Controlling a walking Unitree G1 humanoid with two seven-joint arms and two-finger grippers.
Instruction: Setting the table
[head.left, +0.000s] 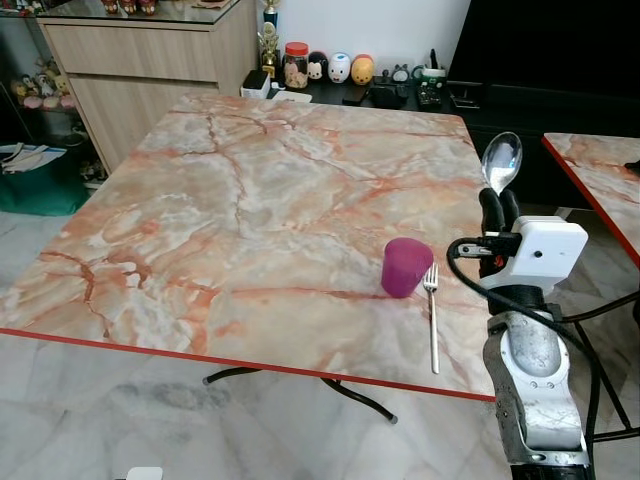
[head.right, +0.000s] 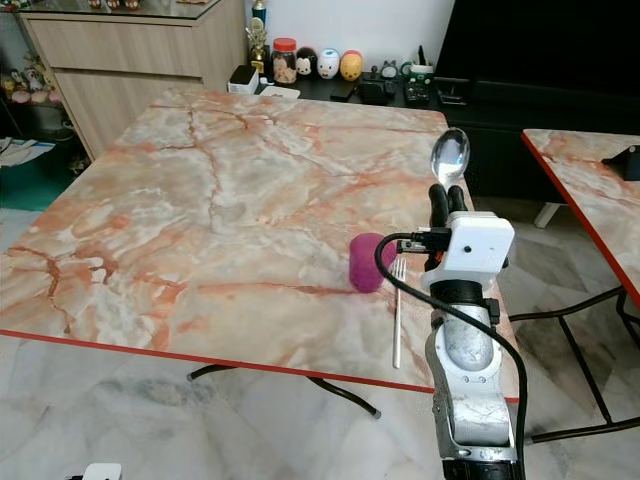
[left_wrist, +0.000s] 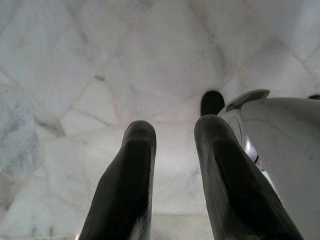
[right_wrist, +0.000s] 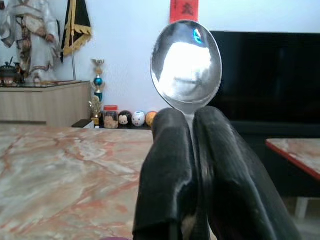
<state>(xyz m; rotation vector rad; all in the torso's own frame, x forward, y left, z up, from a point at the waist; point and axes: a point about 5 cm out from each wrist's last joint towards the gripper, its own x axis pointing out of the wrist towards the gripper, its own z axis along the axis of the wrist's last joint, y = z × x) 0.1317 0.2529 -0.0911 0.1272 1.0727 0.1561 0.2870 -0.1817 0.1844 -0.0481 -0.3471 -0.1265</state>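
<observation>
A silver spoon (head.left: 501, 160) stands upright, bowl up, with my right gripper (head.left: 497, 208) shut on its handle; in the right wrist view the spoon (right_wrist: 186, 62) rises from between the black fingers (right_wrist: 170, 165). The gripper hovers over the right side of the marble table (head.left: 240, 200), just right of a purple cup (head.left: 405, 266). A silver fork (head.left: 432, 315) lies on the table beside the cup, tines pointing away from me. My left gripper (left_wrist: 174, 129) hangs idle over the pale floor, its fingers apart with nothing between them.
A second marble table (head.left: 600, 180) with a red edge stands to the right, a narrow gap between the two. Behind are a wooden cabinet (head.left: 140, 60) and a low black shelf with jars and figurines (head.left: 330, 68). Pale tile floor (head.left: 120, 400) lies in front.
</observation>
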